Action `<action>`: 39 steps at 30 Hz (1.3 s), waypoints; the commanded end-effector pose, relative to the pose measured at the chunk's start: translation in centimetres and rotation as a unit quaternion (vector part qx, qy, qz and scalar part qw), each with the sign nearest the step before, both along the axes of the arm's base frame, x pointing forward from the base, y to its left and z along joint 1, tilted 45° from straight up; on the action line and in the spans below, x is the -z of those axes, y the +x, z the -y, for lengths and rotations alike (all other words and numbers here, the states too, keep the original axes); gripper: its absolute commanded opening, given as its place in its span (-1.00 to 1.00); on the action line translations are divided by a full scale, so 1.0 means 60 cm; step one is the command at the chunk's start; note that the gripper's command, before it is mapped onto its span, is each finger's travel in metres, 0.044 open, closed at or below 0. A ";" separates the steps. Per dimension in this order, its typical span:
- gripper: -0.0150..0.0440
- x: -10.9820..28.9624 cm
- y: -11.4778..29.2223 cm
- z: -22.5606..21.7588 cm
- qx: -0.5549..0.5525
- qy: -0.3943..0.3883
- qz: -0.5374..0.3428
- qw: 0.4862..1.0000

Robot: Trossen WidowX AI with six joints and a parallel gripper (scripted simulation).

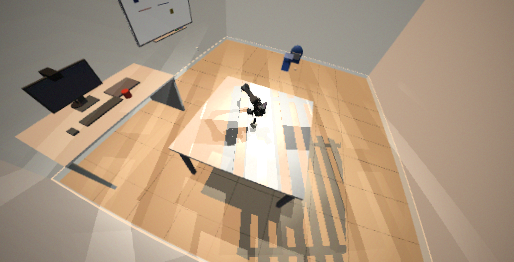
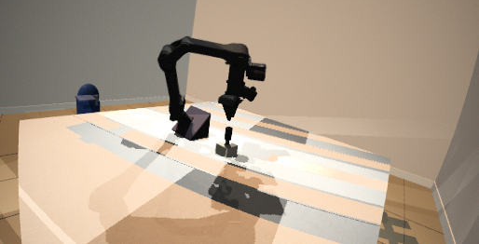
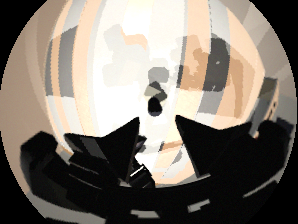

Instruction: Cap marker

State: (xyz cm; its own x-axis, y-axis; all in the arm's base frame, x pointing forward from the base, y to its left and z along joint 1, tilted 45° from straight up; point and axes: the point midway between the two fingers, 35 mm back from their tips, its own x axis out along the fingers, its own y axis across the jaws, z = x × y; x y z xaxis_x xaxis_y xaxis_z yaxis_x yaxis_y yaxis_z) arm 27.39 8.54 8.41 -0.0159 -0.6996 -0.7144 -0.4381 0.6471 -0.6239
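Observation:
The small grey holder block [image 2: 226,150] [image 3: 150,92] stands on the table, and the dark marker [image 2: 227,140] rises upright from it. The black cap [image 2: 228,131] [image 3: 155,107] sits on top of the marker, in line with it. Whether it is fully seated is too small to tell. My gripper [image 2: 229,119] [image 3: 157,118] is open and empty, pointing down just above the cap, with a small gap between them in the exterior view. In the wrist view the cap shows just beyond the two separated fingertips.
A dark purple wedge-shaped block [image 2: 200,119] stands beside the arm's base on the table [image 1: 200,137] [image 2: 51,160]. A desk [image 1: 45,134] with a monitor [image 1: 62,86] and a red cup [image 1: 126,93] is off to the left in the top view.

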 end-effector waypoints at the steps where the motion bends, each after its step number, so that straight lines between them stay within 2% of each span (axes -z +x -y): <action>1: -0.07 0.007 -0.003 0.006 0.172 -0.007 0.167 0.971; 6: -0.49 0.007 -0.003 0.006 0.172 -0.007 0.167 0.971; 39: -0.49 0.041 -0.003 0.040 0.172 -0.007 0.167 0.971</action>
State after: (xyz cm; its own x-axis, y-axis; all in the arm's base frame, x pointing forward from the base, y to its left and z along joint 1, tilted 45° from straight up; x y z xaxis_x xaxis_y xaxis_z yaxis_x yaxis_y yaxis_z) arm 27.21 6.66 6.20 -0.0243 -0.7023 -0.7115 0.0318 0.7108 -0.7027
